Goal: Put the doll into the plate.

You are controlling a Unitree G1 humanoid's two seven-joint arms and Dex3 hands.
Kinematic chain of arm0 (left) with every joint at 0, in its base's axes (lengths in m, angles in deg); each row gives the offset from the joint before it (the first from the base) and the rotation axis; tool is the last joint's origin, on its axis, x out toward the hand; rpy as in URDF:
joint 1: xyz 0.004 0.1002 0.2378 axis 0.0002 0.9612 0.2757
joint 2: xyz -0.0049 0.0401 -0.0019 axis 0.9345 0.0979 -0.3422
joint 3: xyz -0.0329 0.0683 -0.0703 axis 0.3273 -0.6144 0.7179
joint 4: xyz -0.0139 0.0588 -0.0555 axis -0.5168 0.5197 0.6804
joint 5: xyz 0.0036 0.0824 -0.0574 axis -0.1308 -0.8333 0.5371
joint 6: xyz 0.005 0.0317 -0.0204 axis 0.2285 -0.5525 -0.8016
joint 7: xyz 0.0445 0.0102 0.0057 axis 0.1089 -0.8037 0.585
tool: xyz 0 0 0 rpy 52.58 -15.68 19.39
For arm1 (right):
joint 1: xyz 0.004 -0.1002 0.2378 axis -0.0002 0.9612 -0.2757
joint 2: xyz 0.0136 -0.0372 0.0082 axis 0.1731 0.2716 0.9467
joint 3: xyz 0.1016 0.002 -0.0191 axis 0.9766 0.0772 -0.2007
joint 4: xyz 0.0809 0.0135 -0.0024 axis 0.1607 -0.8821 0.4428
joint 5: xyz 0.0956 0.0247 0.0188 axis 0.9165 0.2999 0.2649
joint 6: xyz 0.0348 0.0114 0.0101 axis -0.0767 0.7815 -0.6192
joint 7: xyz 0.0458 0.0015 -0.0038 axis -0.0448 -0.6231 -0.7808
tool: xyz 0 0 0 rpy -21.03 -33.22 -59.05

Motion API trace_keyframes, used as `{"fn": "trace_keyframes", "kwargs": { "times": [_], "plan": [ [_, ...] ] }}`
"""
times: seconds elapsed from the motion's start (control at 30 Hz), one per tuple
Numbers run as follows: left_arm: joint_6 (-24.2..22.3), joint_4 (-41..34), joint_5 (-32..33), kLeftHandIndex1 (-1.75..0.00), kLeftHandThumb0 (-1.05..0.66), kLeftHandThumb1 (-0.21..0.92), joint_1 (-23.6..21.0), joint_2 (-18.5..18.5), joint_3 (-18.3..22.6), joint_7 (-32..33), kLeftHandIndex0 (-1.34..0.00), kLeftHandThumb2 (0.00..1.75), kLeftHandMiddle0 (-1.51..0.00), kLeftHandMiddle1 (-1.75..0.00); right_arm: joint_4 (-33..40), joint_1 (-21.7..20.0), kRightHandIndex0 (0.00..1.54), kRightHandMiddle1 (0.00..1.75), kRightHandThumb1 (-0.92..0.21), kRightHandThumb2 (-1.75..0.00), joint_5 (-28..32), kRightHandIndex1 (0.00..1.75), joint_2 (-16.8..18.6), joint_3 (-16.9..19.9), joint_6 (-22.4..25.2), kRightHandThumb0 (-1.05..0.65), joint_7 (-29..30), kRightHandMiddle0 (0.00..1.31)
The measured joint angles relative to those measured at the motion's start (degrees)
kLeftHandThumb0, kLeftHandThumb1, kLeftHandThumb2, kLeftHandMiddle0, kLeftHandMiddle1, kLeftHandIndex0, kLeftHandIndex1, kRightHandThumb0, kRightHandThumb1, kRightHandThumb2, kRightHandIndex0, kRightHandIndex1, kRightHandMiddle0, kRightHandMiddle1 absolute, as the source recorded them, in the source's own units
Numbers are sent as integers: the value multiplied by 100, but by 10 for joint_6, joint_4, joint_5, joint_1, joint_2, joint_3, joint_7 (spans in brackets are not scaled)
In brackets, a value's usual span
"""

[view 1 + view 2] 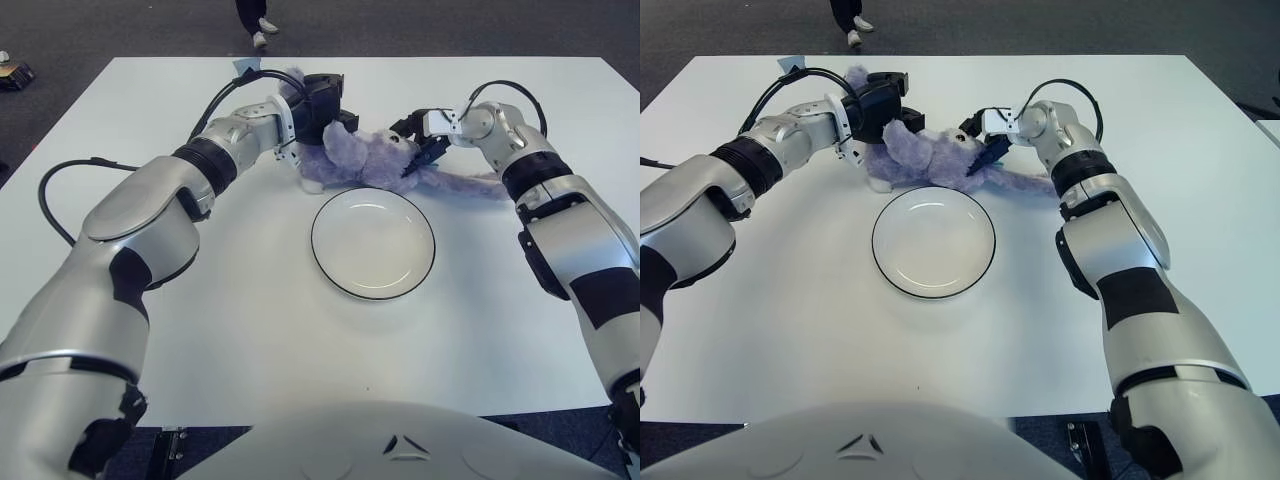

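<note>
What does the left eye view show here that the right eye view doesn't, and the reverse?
Only the left eye view shows a small object on the floor at the far left. Only the right eye view shows another white surface's corner at the right edge. Both show the left hand gripping and the right hand closing on the purple doll just beyond the empty plate on the table.

The doll (365, 162) is shaggy lilac plush, soft and matt. Near it, the plate (373, 243) looks like smooth glazed ceramic, glossy white with a thin dark rim. The table (250, 330) is smooth matt white. Both arms wear glossy silver shells with black joints.
</note>
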Motion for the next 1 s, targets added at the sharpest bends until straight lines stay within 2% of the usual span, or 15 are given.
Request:
{"fn": "trace_keyframes", "kwargs": {
  "times": [0.2, 0.6, 0.63, 0.7, 0.77, 0.83, 0.9, 1.0],
  "plan": [
    [0, 0, 4, -175, -36, 80, -2, -2, 1, -2, -28, 67, -104, -175, 9, 8, 98, 174, -49, -107, -12, 175, 0, -1, 4, -42, 37, 48],
    [-4, 1, 11, -175, -36, 80, -2, -4, 4, 2, -28, 67, -102, -175, 18, 31, 99, 175, -49, -108, -15, 175, 1, 5, 2, -41, 106, 47],
    [-6, 1, 11, -175, -36, 80, -2, -5, 5, 3, -28, 67, -99, -175, 18, 32, 99, 175, -49, -108, -15, 175, 1, 6, 2, -41, 110, 47],
    [-15, 7, 24, -173, -36, 86, 1, -9, 18, 23, -26, 57, -80, -175, 19, 36, 98, 175, -49, -108, -15, 175, 0, 7, 1, -41, 122, 47],
    [-20, 13, 56, -173, -36, 89, 10, -16, 49, 61, -24, 54, -64, -165, 20, 42, 98, 175, -49, -108, -15, 175, 0, 11, 0, -41, 141, 47],
    [-18, 17, 83, -173, -36, 91, 18, -21, 72, 89, -23, 52, -56, -160, 20, 46, 98, 175, -49, -108, -16, 175, -1, 13, 2, -41, 155, 47],
    [-10, 22, 110, -125, -55, 91, 22, -26, 90, 107, -28, 60, -48, -130, 20, 47, 98, 175, -49, -109, -18, 175, -2, 13, 4, -42, 165, 47],
    [21, 24, 150, -101, -66, 92, 22, -24, 116, 118, -33, 59, -42, -115, 20, 48, 98, 175, -49, -109, -26, 175, -2, 13, 12, -42, 181, 47]
  ]
}}
